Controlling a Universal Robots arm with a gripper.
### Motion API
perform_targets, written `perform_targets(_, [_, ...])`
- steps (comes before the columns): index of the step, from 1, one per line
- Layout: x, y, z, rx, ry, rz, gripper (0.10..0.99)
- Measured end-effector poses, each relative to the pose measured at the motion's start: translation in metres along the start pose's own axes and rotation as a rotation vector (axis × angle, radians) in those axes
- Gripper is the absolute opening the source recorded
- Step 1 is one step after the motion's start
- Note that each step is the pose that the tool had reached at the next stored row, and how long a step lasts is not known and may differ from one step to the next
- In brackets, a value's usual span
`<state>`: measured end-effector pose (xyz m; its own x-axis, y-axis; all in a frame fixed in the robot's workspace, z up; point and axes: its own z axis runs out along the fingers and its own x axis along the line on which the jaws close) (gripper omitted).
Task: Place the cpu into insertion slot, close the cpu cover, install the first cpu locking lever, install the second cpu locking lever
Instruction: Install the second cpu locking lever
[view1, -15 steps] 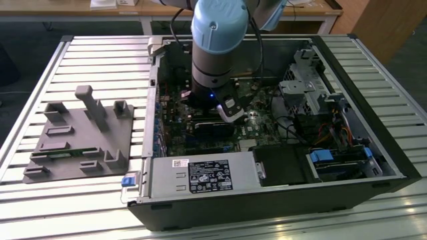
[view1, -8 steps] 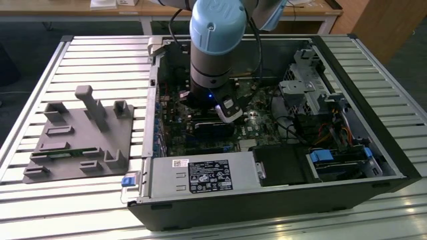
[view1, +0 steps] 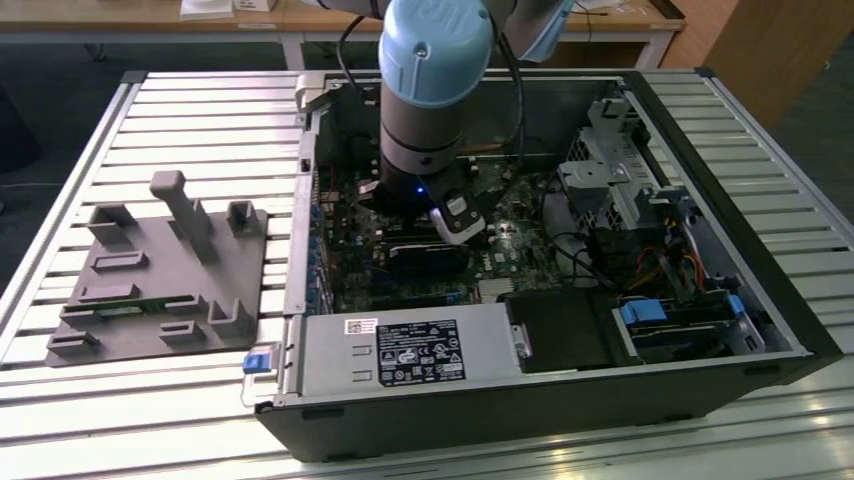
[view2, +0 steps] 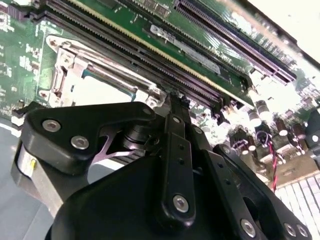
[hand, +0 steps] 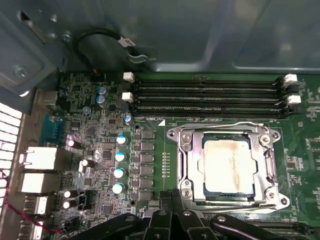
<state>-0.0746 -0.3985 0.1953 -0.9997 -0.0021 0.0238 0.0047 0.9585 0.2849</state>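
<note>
The cpu (hand: 227, 167), a dull silver square, lies flat in the insertion slot, which is hidden beneath it and the cover. The cpu cover (hand: 189, 165), a silver frame, lies down around the chip. One wire locking lever (hand: 225, 125) runs flat along the cover edge beside the memory slots. A second lever (hand: 240, 204) runs along the opposite edge. My gripper (hand: 171, 196) has its black fingers pressed together at the cover's corner, by the end of that second lever. In the second wrist view the gripper (view2: 175, 102) tips sit just beside the cpu (view2: 100, 90). In the exterior view the gripper (view1: 454, 228) is low over the motherboard.
Long black memory slots (hand: 205, 97) lie beside the socket. Blue-topped capacitors (hand: 119, 155) stand nearby. The silver power supply (view1: 400, 352) and drive cage (view1: 627, 180) wall in the case. A grey fixture plate (view1: 160, 280) rests on the slatted table at the exterior view's left.
</note>
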Motion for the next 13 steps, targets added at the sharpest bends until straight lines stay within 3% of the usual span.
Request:
perform_targets(7, [0.0005,0.0060,-0.0203,0.000,0.0001,0.000,0.114])
perform_targets(13, [0.0009,0.0106,-0.0359,-0.013,0.0002,0.000,0.114])
